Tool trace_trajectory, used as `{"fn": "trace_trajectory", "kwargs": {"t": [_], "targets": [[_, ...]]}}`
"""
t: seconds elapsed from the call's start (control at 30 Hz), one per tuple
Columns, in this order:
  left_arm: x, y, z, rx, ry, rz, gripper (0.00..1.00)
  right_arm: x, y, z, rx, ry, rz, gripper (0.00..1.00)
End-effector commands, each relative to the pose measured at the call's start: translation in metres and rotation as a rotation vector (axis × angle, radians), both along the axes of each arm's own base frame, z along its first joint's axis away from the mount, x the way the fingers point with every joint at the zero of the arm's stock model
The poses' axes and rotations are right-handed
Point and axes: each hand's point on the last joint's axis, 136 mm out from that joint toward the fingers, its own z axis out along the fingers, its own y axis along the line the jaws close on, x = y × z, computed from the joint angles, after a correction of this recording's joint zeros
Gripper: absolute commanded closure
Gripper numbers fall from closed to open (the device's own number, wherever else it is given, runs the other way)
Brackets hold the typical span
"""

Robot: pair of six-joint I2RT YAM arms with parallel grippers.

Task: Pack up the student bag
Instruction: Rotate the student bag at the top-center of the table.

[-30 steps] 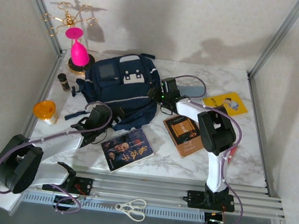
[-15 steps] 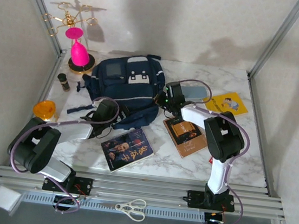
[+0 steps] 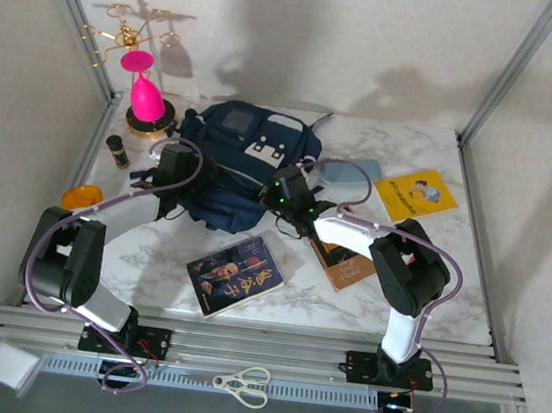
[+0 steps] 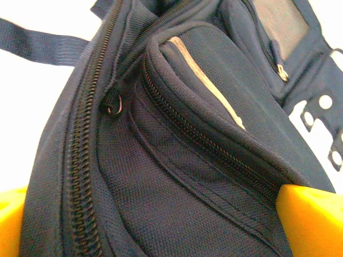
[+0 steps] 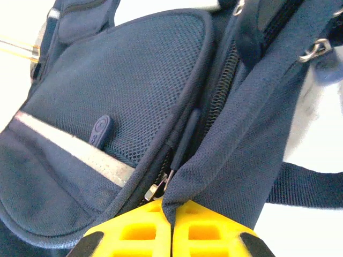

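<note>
So the student bag sits toward the back-middle of the marble worktop. The left hand is spread wide around the bag's side, and the right hand is pinched tight on a fabric edge by the zipper.

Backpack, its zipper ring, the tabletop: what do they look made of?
Backpack: woven, synthetic-looking fabric, matte navy; the coarse weave shows up close. Zipper ring: likely metal, small and shiny with a bright glint. Tabletop: white with grey veining, smooth; marble or a marble-print laminate, can't tell which.
</note>
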Motion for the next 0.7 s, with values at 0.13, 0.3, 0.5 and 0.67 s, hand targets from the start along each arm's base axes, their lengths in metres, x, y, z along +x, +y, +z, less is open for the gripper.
{"fn": "trace_trajectory", "kwargs": {"t": [0.13, 0.3, 0.5, 0.67], "targets": [[-0.045, -0.008, 0.02, -0.045, -0.024, -0.056, 0.01, -0.078, 0.063, 0.062, 0.16, -0.019, 0.166, 0.94], [-0.057, 0.002, 0.012, -0.024, -0.014, -0.056, 0.01, -0.096, 0.087, 0.044, 0.194, 0.002, 0.187, 0.88], [-0.038, 0.027, 0.021, 0.085, 0.013, -0.009, 0.01, -0.093, 0.098, 0.046, 0.152, -0.04, 0.2, 0.59], [-0.052, 0.054, 0.031, 0.134, 0.022, 0.083, 0.01, -0.103, 0.059, 0.069, 0.09, -0.103, 0.205, 0.39]]}}
